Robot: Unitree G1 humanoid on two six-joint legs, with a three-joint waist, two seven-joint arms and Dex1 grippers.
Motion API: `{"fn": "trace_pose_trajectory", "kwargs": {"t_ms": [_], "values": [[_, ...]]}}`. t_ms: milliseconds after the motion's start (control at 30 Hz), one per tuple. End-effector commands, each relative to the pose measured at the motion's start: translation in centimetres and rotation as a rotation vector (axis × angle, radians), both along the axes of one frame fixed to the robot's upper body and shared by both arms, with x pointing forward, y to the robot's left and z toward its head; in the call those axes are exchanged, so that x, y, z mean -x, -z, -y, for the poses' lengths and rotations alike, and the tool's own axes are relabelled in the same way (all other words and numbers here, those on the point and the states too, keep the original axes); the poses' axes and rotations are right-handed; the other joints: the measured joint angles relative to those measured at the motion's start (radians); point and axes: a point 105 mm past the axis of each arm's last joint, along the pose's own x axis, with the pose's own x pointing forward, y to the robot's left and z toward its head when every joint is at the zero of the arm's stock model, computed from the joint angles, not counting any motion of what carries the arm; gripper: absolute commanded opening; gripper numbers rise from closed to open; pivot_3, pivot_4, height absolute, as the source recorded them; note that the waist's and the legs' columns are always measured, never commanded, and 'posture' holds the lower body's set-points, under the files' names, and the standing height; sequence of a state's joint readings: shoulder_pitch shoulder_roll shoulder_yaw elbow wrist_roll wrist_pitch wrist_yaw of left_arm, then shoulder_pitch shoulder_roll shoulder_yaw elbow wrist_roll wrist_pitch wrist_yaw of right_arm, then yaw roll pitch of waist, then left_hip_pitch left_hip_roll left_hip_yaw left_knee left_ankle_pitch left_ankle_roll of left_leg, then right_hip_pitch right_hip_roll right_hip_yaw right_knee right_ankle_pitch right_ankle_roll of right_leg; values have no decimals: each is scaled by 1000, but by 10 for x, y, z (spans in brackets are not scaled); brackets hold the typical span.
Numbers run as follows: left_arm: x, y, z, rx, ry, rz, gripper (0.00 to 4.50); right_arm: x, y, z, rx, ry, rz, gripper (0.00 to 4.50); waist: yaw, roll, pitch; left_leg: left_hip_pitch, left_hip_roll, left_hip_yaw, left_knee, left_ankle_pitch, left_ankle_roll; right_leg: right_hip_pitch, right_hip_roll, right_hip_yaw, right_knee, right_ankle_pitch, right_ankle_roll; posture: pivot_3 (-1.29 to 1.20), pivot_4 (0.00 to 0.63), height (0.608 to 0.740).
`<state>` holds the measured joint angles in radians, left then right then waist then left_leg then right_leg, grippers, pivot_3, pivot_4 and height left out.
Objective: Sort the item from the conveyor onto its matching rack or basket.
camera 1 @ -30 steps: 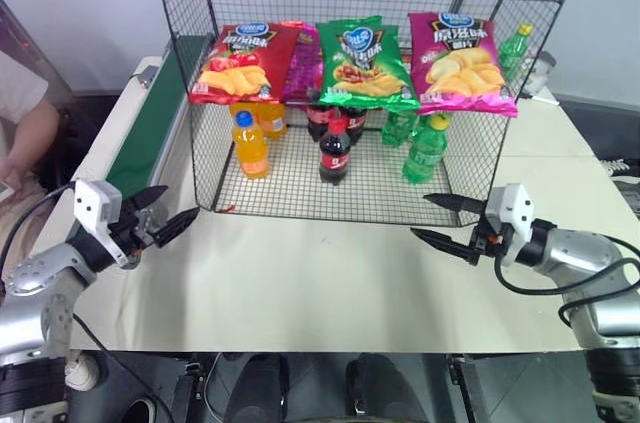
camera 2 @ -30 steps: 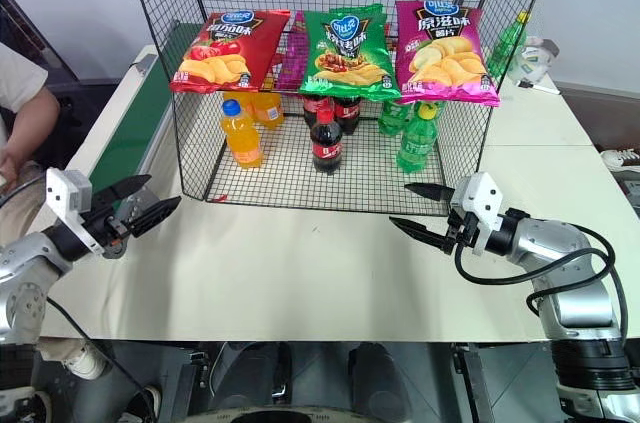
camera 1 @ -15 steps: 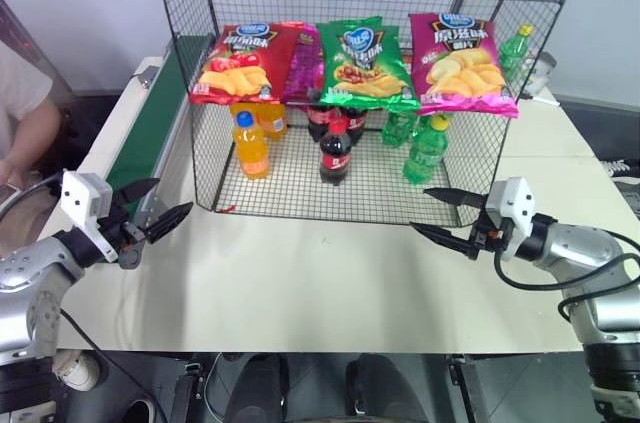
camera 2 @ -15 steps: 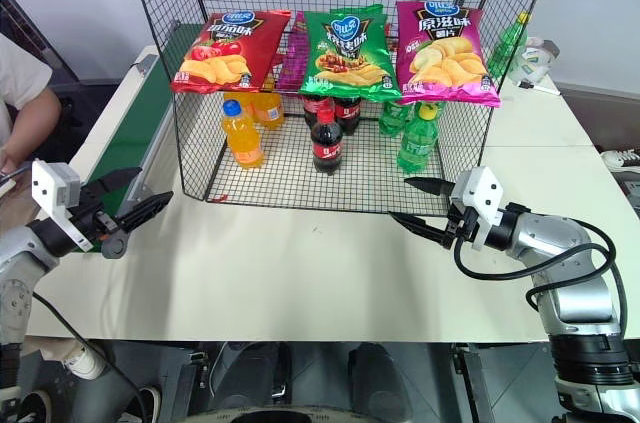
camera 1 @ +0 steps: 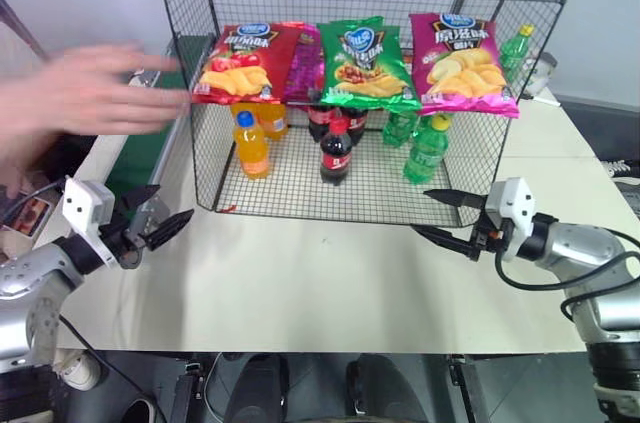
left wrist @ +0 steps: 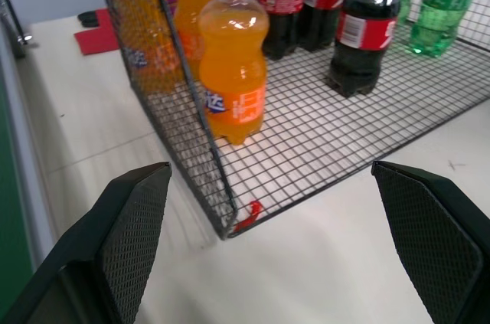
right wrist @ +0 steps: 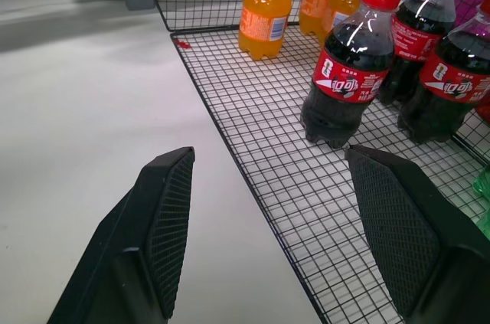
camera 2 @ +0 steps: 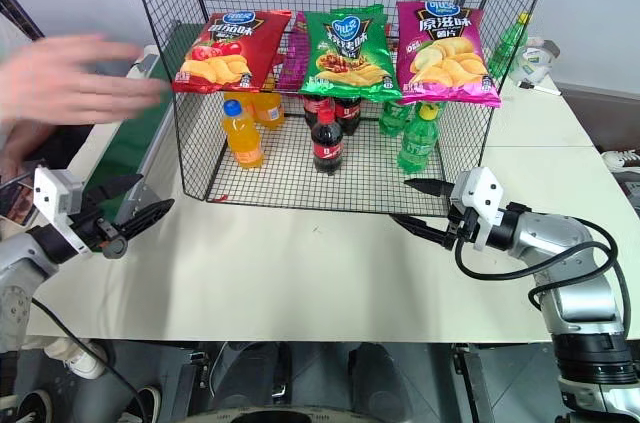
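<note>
The green crisp bag (camera 1: 366,64) lies on a tier of the black wire rack (camera 1: 203,148), between a red bag (camera 1: 240,64) and a pink bag (camera 1: 462,63). The dark-green conveyor (camera 2: 130,143) runs along the table's left side. My left gripper (camera 1: 172,205) hovers open beside the conveyor, near the rack's front left corner, holding nothing. At the rack's front right, my right gripper (camera 1: 421,211) is open and empty too. In the left wrist view its fingers (left wrist: 130,224) frame the rack corner and an orange bottle (left wrist: 232,52).
A person's hand (camera 1: 90,93) reaches in over the conveyor at the upper left. Orange, cola (camera 1: 335,151) and green bottles (camera 1: 425,151) stand on the rack's bottom tier. The pale table (camera 1: 320,283) stretches in front of the rack.
A person's hand has swept in from the left over the conveyor. Both grippers have stayed where they were, open.
</note>
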<state>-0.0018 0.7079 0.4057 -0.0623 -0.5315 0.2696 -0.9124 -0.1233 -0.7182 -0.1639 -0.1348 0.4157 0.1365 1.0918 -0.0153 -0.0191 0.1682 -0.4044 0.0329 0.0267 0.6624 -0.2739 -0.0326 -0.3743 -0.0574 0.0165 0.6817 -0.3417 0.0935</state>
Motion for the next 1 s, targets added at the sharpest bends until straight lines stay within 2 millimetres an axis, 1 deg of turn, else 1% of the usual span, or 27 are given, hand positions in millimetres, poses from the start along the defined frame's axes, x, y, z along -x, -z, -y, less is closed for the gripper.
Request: {"fn": "trace_pose_trajectory", "kwargs": {"t_ms": [33, 233, 567, 867, 1000], "values": [[-1, -11, 4, -27, 13, 39, 4500, 3, -8, -4, 1, -19, 31, 3266, 0, 0, 0, 0, 0, 0, 0, 0, 0, 0, 0, 0, 0, 0, 0, 0, 150, 739], [-3, -8, 11, -40, 41, 34, 4500, 5, -7, -3, 1, -23, 13, 3266, 0, 0, 0, 0, 0, 0, 0, 0, 0, 0, 0, 0, 0, 0, 0, 0, 150, 739], [-7, -9, 13, -38, 49, 36, 4500, 3, -6, -4, 10, -12, 30, 3266, 0, 0, 0, 0, 0, 0, 0, 0, 0, 0, 0, 0, 0, 0, 0, 0, 150, 739], [-6, -7, 18, -27, 49, 39, 4500, -1, -7, -6, 13, -15, 45, 3266, 0, 0, 0, 0, 0, 0, 0, 0, 0, 0, 0, 0, 0, 0, 0, 0, 150, 739], [-1, -4, 21, -21, 57, 21, 4500, -1, -8, -10, 13, -29, 45, 3266, 0, 0, 0, 0, 0, 0, 0, 0, 0, 0, 0, 0, 0, 0, 0, 0, 150, 739]]}}
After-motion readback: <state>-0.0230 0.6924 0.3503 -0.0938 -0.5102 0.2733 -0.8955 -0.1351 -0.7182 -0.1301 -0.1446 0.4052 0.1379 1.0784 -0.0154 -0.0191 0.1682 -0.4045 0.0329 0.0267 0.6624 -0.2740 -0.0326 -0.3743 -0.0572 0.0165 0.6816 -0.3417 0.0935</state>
